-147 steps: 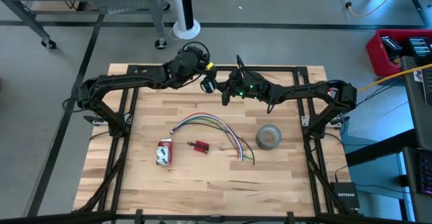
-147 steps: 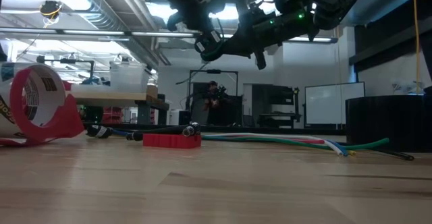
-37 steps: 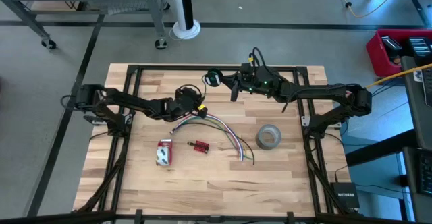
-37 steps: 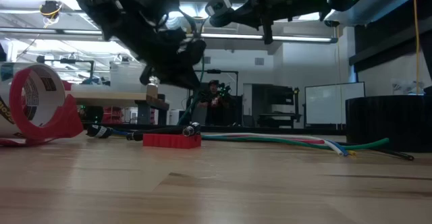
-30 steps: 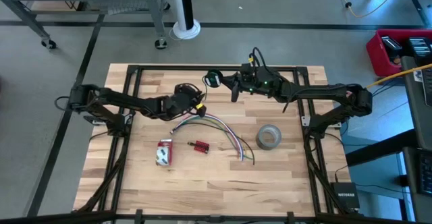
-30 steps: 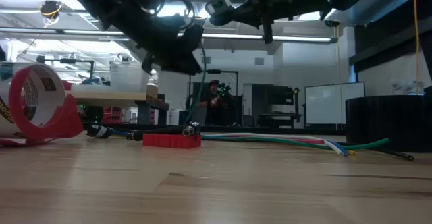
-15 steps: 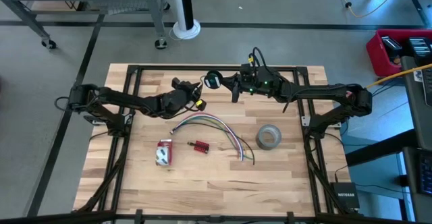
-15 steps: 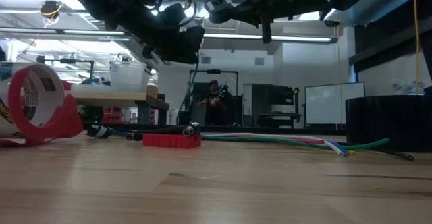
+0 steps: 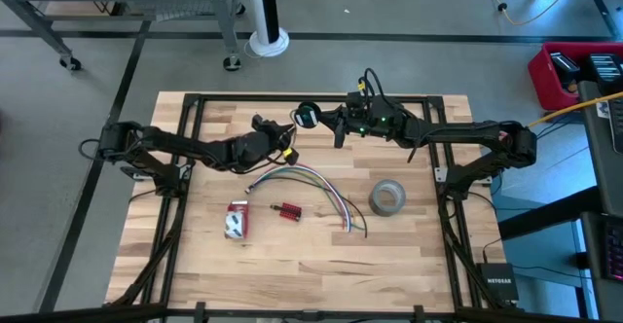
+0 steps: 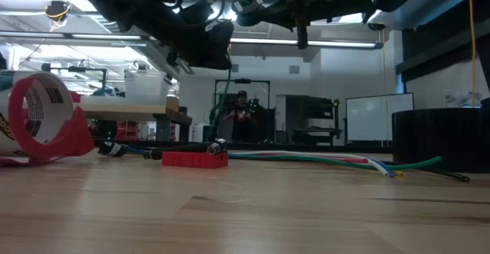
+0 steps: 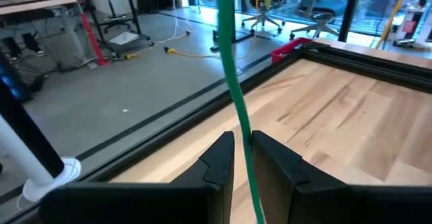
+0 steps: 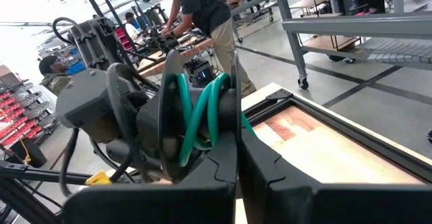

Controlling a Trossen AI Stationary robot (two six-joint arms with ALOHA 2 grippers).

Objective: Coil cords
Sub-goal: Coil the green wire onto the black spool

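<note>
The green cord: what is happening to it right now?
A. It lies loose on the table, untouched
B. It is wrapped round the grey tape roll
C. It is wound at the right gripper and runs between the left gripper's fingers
C: loops of the green cord sit at the right gripper, and a strand passes through the left gripper.

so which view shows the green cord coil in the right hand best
The right wrist view: the green cord loops show large, clamped in the right hand. The high view shows only a tiny dark bundle. The low view shows it dark against the ceiling lights. The left wrist view shows a single green strand, not the coil.
</note>
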